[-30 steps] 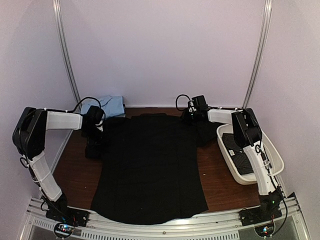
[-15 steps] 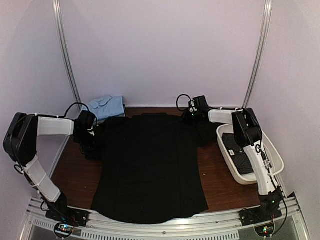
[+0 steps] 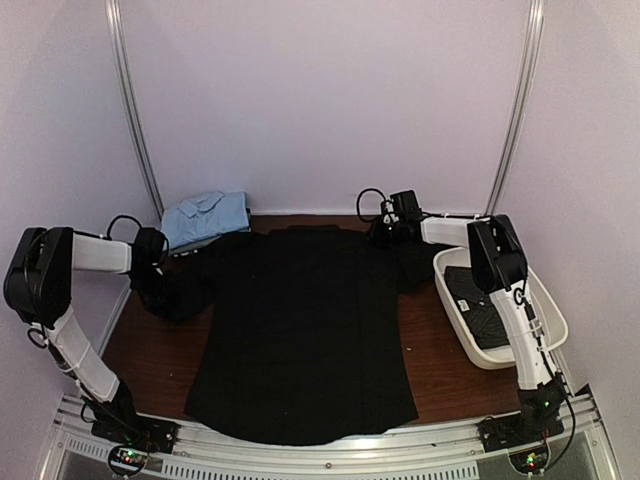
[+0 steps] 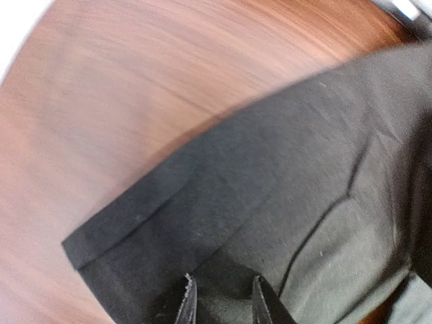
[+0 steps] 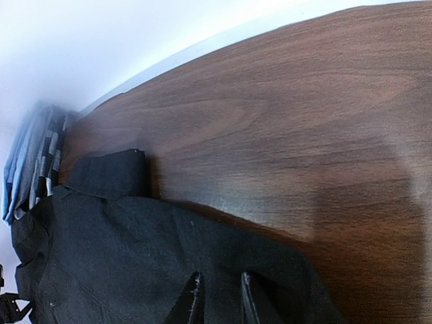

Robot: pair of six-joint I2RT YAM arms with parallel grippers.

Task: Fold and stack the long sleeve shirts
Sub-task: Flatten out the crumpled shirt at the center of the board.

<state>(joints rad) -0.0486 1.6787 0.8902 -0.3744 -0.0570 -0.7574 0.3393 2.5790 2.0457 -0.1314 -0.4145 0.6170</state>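
A plain black long sleeve shirt (image 3: 300, 330) lies spread flat on the wooden table (image 3: 440, 370), collar at the back. My left gripper (image 3: 150, 290) is shut on its left sleeve, which is stretched out to the left. In the left wrist view the fingers (image 4: 221, 304) pinch dark cloth (image 4: 270, 182) behind the cuff (image 4: 121, 226). My right gripper (image 3: 383, 235) is at the shirt's right shoulder, shut on the cloth (image 5: 135, 270); its fingers (image 5: 218, 297) show in the right wrist view. A second dark, patterned shirt (image 3: 478, 305) lies in the tray.
A white tray (image 3: 545, 300) stands at the right edge of the table. A folded light blue shirt (image 3: 205, 215) lies at the back left corner, also in the right wrist view (image 5: 27, 162). White walls close in the back and sides.
My left arm has swung out to the left, drawing the black shirt's left sleeve away from the body. The right gripper has barely moved.
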